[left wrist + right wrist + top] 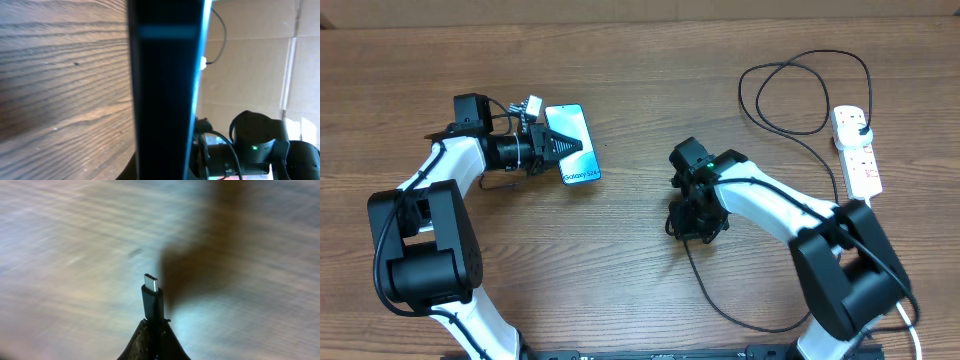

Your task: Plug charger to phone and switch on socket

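The phone [574, 143], light blue screen reading "Galaxy S24+", is held at its near-left edge by my left gripper [546, 146], tilted off the table. In the left wrist view the phone's dark edge [165, 90] fills the middle. My right gripper [692, 222] is shut on the charger's connector tip [152, 296], which sticks out past the fingertips above the wood. The black charger cable [790, 130] loops at the back right to its plug in the white socket [855, 148]. The right gripper is well to the right of the phone.
The black cable also trails from the right gripper toward the front edge [730, 310]. A cardboard wall [250, 65] stands behind the table. The right arm [255, 145] shows in the left wrist view.
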Available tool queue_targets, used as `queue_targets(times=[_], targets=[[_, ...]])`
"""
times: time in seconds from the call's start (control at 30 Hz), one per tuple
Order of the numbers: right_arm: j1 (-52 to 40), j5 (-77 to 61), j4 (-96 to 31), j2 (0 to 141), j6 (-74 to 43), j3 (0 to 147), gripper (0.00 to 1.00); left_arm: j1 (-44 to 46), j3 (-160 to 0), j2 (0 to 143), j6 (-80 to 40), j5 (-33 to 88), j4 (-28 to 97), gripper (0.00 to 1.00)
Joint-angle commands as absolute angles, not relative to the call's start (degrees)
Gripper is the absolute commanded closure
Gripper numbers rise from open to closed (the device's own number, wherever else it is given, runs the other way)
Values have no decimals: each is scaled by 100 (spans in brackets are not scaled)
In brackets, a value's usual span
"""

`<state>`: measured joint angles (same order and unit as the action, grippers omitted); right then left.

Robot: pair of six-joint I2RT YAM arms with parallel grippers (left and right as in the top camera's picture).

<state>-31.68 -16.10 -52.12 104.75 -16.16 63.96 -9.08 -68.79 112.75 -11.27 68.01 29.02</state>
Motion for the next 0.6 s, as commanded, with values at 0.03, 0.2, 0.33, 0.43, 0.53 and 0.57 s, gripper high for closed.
queue_targets(times=[0.03,0.2,0.33,0.43,0.53,0.57], targets=[[-3170,-3079,-5081,9432,-1295,6416,96,-1031,-6899,10742,-913,7426,3122,96],[-3170,-3889,-5006,8807,-854,6410,96,-1048,-6899,9697,-954,7041,3457,95],[-3170,-4565,-4674,8698,-569,6344,96,-976,-6899,8742,-1267,6637,3540,96],[-3181,-5581,-3844,8700,-443,6031,96,-878,-6897,8136,-1575,6403,3638,95],[-3175,-6149,-2989,8700,-467,5725,96,-856,-6897,7780,-1846,6399,3704,96],[-3175,-6163,-2749,8700,-469,5651,96,-864,-6897,7723,-1846,6355,3730,95]])
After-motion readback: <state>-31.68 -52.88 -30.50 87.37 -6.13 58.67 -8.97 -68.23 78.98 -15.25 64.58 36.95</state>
